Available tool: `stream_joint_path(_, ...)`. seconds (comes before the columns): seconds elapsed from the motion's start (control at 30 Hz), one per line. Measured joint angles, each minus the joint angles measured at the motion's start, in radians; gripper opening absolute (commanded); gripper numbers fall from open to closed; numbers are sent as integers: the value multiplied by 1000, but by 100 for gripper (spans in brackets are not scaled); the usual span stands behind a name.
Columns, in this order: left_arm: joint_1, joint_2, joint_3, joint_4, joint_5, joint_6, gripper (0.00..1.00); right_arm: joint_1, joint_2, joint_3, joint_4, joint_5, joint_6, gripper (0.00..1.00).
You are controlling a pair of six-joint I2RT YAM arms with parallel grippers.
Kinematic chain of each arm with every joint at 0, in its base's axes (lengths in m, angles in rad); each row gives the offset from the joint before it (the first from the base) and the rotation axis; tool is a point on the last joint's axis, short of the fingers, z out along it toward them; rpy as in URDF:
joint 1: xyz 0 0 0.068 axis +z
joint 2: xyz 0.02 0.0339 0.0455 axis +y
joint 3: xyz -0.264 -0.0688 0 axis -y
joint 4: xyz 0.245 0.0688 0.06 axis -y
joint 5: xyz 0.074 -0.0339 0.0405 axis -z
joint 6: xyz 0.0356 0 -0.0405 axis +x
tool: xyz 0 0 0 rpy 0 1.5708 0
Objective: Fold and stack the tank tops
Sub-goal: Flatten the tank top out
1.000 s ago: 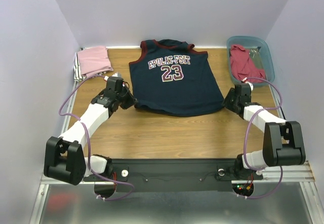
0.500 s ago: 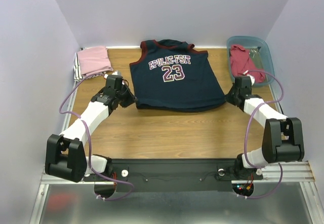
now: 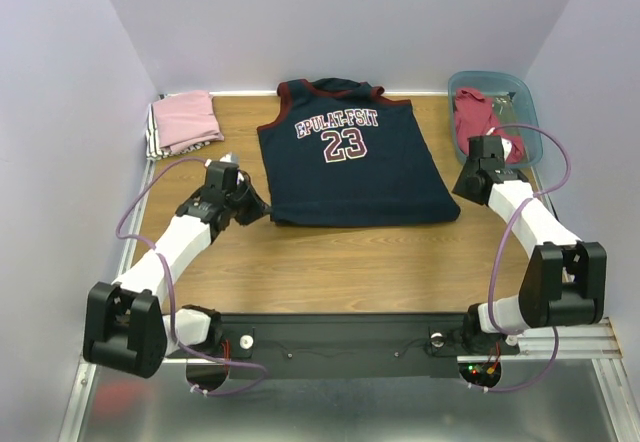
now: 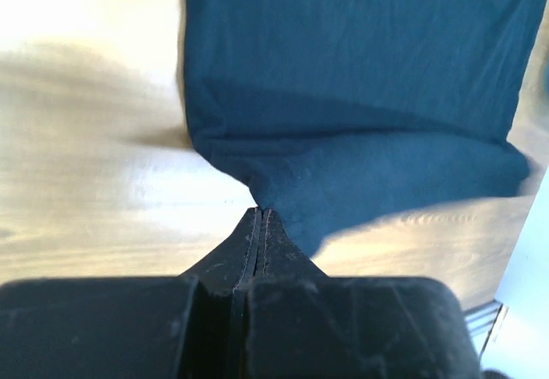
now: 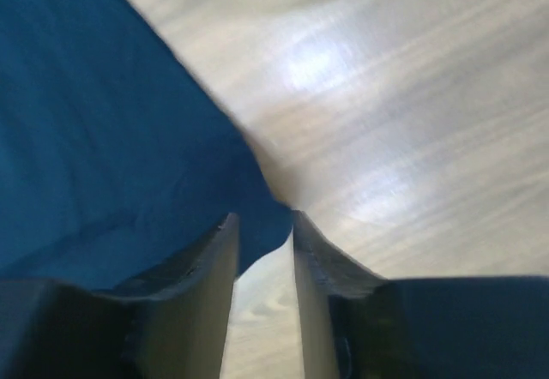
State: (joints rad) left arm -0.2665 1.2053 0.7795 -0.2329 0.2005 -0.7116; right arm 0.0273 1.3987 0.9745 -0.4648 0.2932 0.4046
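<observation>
Pinches soft, limp navy jersey [image 3: 350, 177] hem corner at shut left claw [image 4: 260, 212] tip; straddles other corner, right claw [image 5: 262, 216] part-open, unclamped.

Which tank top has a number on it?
The navy jersey spread out in the middle, with a white-edged maroon 23. The folded pink top and the red top in the teal bin show no number.

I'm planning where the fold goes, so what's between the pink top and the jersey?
Nothing. In the top view, only bare table separates the pink top from the jersey.
</observation>
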Motion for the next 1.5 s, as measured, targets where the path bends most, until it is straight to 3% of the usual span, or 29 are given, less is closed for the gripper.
stream_joint_path(0.1,0,-42,-75,5,17,-3,15,0,-3,0,-43,3,-5,54)
stream_joint_path(0.13,0,-51,-99,7,23,0,22,0,-5,0,-53,2,-5,54)
stream_joint_path(0.23,0,-59,-146,14,45,1,34,0,-7,-1,-65,2,-5,54)
stream_joint_path(0.6,0,-139,-174,56,69,-3,33,0,10,-70,-13,-6,22,56)
stream_joint_path(0.8,-6,-143,-228,106,68,-11,45,0,29,-169,48,0,50,64)
stream_joint_path(0.93,-51,-177,-297,119,53,-36,46,0,27,-219,126,-4,69,64)
stream_joint_path(1.17,-130,-257,-377,132,-10,-108,47,0,31,-241,228,-16,89,45)
stream_joint_path(1.5,-177,-213,-398,177,-74,-146,51,0,70,-238,264,-39,89,17)
